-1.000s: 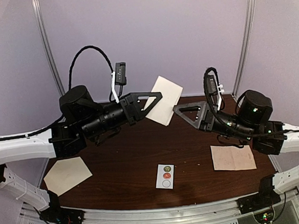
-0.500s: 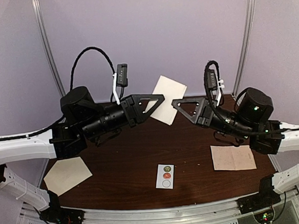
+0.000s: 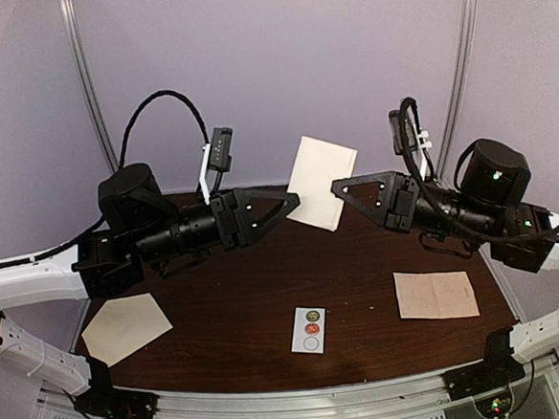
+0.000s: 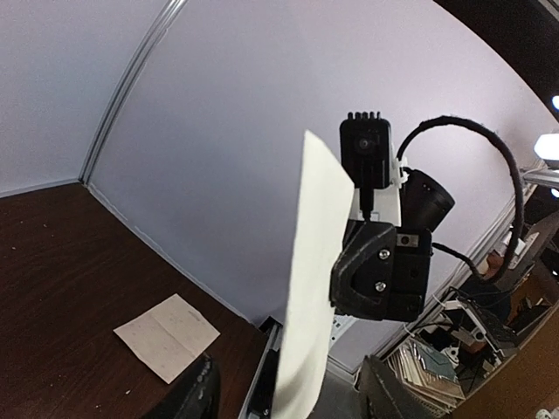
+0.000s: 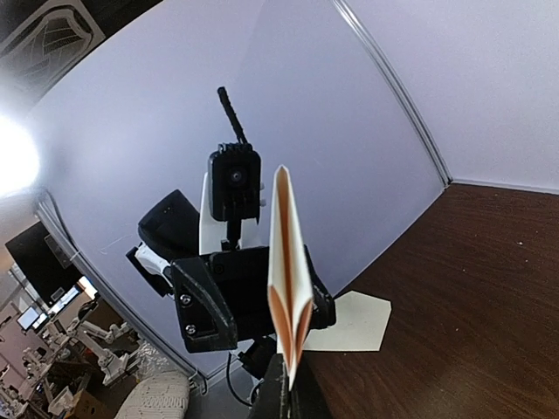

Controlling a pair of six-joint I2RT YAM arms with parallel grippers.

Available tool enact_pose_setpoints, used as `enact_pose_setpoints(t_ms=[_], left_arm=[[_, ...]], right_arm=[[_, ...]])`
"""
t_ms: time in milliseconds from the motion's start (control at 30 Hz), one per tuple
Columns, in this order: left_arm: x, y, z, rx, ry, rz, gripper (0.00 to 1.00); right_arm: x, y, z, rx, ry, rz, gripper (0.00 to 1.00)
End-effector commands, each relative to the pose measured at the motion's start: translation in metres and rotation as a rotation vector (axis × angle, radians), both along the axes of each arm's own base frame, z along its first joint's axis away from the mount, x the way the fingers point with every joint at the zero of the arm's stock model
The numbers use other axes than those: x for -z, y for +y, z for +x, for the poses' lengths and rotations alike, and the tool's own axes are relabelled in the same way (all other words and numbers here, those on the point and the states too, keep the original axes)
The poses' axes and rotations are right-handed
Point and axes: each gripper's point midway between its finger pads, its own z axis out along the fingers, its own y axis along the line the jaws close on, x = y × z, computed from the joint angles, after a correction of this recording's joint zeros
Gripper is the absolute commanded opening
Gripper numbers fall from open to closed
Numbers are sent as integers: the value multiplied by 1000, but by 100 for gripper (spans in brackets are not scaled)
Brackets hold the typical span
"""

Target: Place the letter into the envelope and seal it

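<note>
Your right pincer point(image 3: 337, 186) is clamped on the folded sheet point(image 3: 322, 178), which is upright in the air. Your left pincer point(image 3: 293, 201) is parted beside it. The envelope point(image 3: 126, 326) lies flat at the worktop's point(image 3: 238, 308) near-left corner.

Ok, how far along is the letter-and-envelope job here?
Nothing looks finished. In hand: the right fingers pinch the folded letter in mid-air, the left fingers open beside it. The envelope lies flap-open on the table, near the left arm. Still to do: slide the letter in, close the flap, seal it, likely with the sticker card.
</note>
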Motion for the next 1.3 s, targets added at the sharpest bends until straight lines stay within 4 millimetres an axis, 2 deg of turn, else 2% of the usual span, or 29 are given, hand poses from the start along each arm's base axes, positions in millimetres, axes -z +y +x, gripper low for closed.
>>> enact_pose_setpoints(t_ms=[0,67,100,167,233,300,533,600,700,900,1067,1267], left_arm=[[3,-8,-13,83,-5,17,56],[3,-10,-17,109,-11,11,55],[3,-11,-20,127,-16,7,50],[3,-12,-24,152,-23,-1,36],[6,-13,-25,162,-18,6,25],[10,-14,-24,158,-5,20,23],[18,-15,-23,157,10,32,0],[18,-15,-20,143,10,31,0],[17,-16,-16,122,6,15,0],[9,-19,-9,94,4,-43,0],[9,-20,-9,99,7,-61,0],[13,-20,-9,96,21,-56,0]], right_arm=[[5,8,-20,-129,-57,-72,0],[6,11,-22,-145,-56,-79,0],[8,11,-21,-144,-52,-86,0],[10,11,-18,-126,-46,-93,0],[11,9,-13,-94,-42,-94,0],[10,7,-11,-78,-47,-92,0],[11,4,-6,-44,-39,-94,0],[11,-3,1,8,-25,-78,0],[11,-9,5,42,-9,-24,17],[16,-1,5,13,28,30,37],[16,8,2,-24,36,47,38],[13,15,3,-41,36,72,31]])
